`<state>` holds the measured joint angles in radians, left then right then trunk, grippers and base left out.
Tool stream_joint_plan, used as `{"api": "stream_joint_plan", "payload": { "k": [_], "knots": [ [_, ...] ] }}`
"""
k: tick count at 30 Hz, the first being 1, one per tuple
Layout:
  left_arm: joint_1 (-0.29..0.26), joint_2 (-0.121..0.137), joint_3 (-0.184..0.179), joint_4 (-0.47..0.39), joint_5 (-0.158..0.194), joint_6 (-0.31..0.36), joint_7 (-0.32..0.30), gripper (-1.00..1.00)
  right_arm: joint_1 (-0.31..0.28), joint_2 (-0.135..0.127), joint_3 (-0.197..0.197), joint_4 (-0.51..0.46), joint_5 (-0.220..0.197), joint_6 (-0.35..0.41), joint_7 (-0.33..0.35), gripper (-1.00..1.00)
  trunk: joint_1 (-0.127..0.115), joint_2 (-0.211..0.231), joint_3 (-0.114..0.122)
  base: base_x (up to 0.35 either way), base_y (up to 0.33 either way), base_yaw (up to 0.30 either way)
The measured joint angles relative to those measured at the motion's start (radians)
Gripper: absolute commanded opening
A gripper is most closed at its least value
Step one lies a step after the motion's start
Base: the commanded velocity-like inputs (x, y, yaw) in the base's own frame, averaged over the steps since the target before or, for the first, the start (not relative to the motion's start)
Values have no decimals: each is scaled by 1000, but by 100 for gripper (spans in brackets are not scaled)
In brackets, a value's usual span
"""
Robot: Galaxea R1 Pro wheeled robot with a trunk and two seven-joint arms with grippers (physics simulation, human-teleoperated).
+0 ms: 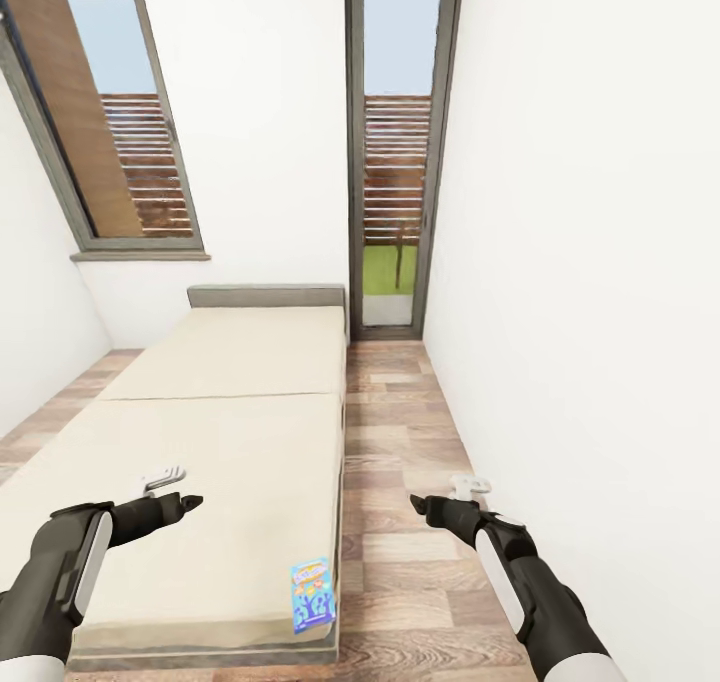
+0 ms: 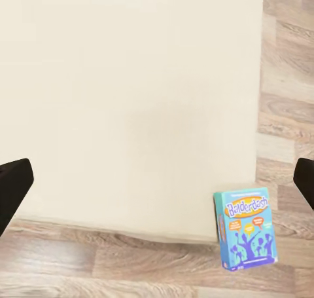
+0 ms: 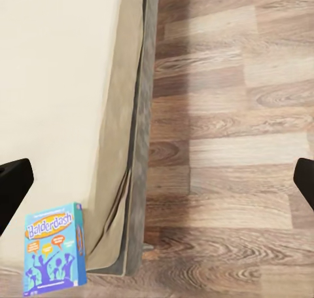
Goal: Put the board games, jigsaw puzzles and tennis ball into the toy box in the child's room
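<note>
white walls and plank floor frame the bed [image 1: 200, 442], where one blue board game [image 1: 311, 595] lies flat at the mattress's near corner, untouched. both the left gripper [image 1: 190, 502] and right gripper [image 1: 420, 503] hang released and empty, so by my judgement the collecting is hardly begun

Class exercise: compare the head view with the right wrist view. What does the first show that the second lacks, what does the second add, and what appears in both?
Head view alone: the grey headboard, two windows, and both arms, with the left tool over the bed and the right tool over the floor.

Right wrist view alone: the box's readable "Balderdash" title.

Both: the blue board game at the mattress's near corner, the bed's side and plank flooring.
</note>
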<state>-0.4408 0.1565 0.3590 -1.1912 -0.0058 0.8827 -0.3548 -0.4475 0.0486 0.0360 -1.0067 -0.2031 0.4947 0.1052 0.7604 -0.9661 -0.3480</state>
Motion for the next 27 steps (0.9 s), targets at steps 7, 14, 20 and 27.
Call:
{"api": "stream_joint_plan", "payload": {
  "k": [7, 14, 20, 27],
  "knots": [
    [0, -1, 0, 0, 0, 0, 0, 100, 0, 0, 0, 0, 1, -2, -1, 100, 0, 0, 1, 0, -29, 101],
    [0, -1, 0, 0, -1, 0, 0, 100, 0, 1, 0, 0, 1, 2, -1, 100, 0, 0, 1, 0, -109, 19],
    [10, -32, -34, 20, -4, -3, 12, 100, 0, 35, 2, -4, -4, -10, -3, 100, 0, 0, 1, 0, 0, 0],
    [11, -56, -45, -15, -8, 1, 51, 100, 0, 64, 3, 4, -1, -18, -16, 100, 0, 0, 1, 0, 0, 0]
  ]
}}
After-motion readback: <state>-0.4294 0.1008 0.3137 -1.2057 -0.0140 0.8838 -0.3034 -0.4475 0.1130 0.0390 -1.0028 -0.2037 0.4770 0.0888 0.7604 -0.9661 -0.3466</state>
